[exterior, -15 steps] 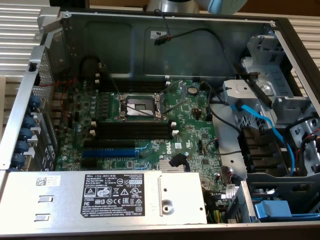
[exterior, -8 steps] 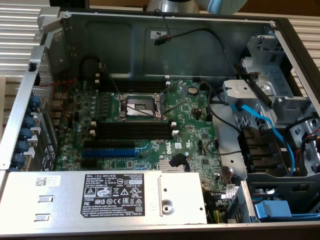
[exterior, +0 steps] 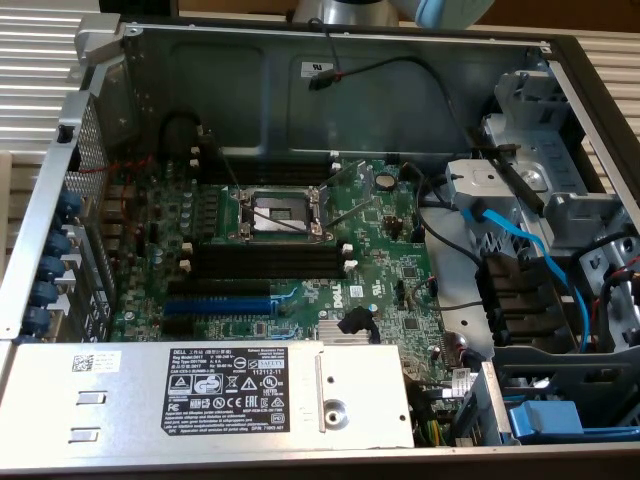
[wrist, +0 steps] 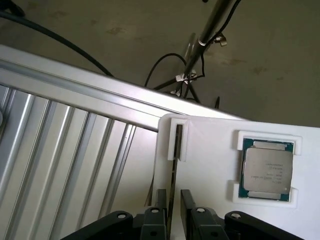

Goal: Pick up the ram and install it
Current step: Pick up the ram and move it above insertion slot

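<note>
My gripper (wrist: 173, 196) has its fingers apart, astride the ram (wrist: 178, 142) (edge-on in the white holder (wrist: 210, 165)); a processor (wrist: 266, 175) sits in that holder too.

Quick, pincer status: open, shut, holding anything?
Pincer: open, one finger on each side of the ram, which stands on edge in the white holder; not clamped on it.

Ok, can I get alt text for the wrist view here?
The open tool straddles the ram, a thin stick standing on edge in a slot of a white holder, and is not closed on it. A processor chip sits in a recess of the same holder, with ribbed aluminium alongside and cables on the floor beyond.
</note>
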`<state>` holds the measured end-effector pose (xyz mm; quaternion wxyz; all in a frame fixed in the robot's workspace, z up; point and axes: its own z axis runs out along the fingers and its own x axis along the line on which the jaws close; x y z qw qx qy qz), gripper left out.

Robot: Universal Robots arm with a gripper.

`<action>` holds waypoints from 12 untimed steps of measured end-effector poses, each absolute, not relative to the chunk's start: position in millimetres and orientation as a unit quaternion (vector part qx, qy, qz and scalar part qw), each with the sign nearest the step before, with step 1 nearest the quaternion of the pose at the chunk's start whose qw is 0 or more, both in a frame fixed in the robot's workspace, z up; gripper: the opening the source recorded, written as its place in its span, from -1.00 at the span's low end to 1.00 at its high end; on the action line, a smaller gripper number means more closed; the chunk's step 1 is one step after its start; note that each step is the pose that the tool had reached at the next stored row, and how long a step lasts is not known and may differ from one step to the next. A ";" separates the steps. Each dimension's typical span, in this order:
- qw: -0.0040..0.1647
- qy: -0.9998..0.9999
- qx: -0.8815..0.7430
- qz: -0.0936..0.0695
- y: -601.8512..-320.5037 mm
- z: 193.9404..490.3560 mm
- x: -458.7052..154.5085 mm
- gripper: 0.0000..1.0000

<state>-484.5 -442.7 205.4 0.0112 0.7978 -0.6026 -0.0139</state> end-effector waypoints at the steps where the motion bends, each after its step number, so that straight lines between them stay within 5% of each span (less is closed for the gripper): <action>1: 0.011 -0.603 0.798 -0.014 -442.7 205.3 -484.5 -0.49; 12: 0.012 -0.603 0.798 -0.013 -444.0 205.3 -484.5 -0.49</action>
